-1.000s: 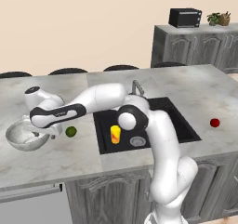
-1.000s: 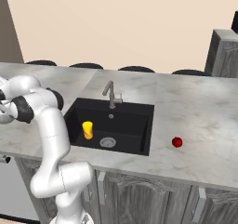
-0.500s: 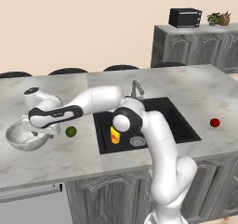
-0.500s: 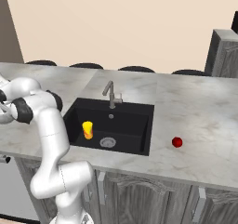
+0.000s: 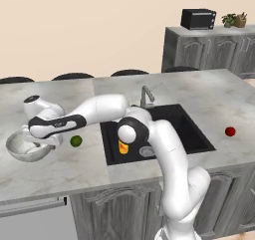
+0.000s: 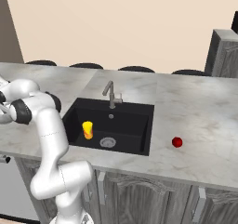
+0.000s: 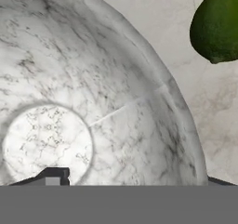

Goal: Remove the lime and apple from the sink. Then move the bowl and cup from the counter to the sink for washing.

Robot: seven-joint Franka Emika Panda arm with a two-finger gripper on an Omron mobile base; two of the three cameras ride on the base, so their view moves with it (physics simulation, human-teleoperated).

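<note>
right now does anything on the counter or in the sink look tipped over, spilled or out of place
Nothing stands out. The cup stands upright in the sink. The lime rests on the counter just beside the bowl, the apple sits right of the sink, and the bowl is upright on the counter.

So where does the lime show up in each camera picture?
Left base view: the lime lies on the counter, just right of the bowl.
Right base view: I can't find it.
Hand view: it sits at the top right corner, beyond the bowl's rim.
Shared landmark: the bowl.
</note>
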